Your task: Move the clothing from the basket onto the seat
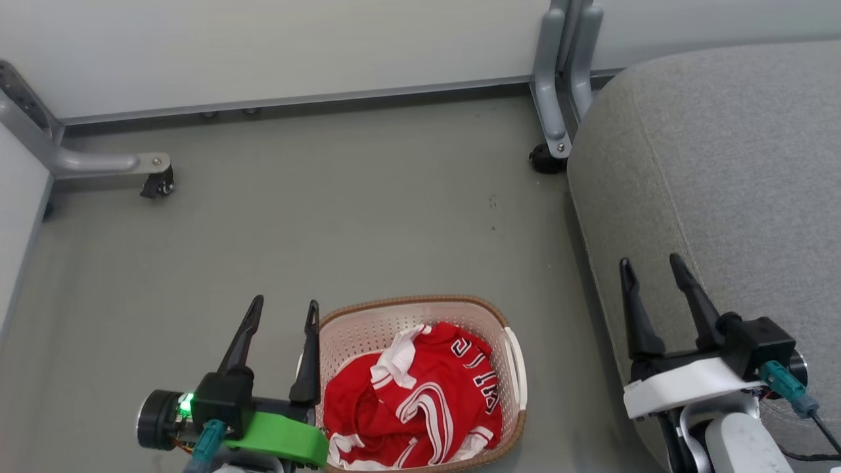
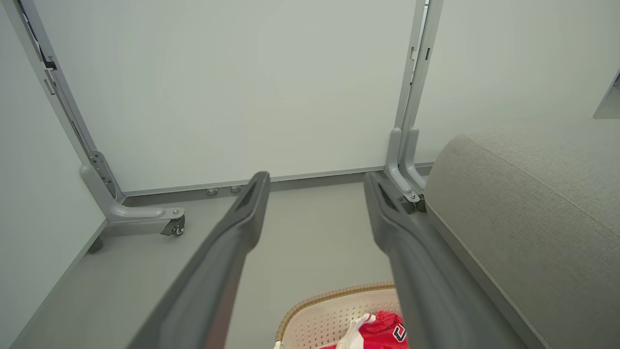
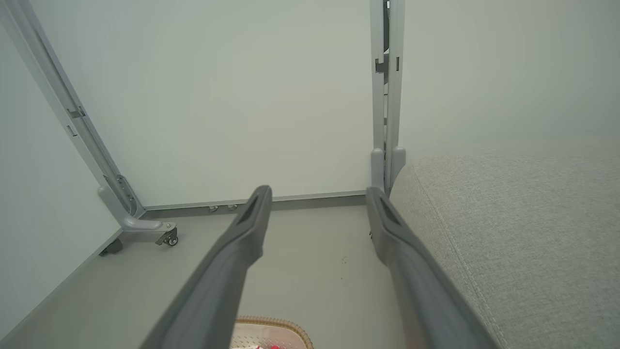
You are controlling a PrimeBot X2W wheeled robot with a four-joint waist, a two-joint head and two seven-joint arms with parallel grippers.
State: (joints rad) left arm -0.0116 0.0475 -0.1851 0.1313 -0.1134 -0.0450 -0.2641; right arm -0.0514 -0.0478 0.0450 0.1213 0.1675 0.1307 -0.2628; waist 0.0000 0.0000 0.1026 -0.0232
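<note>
Nothing is moved yet: the bright red, white-striped soft sports clothing (image 1: 414,394) lies bunched inside the small cream perforated plastic basket (image 1: 407,303), none on the large grey woven-fabric seat (image 1: 723,164). My left gripper (image 1: 286,302) and right gripper (image 1: 650,261) are both spread wide, holding nothing.

Grey floor (image 1: 328,217), white partition panels (image 1: 295,46), castored metal feet (image 1: 112,163).

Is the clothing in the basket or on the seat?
In the basket: the clothing lies crumpled inside its walls, none on the visible seat.
</note>
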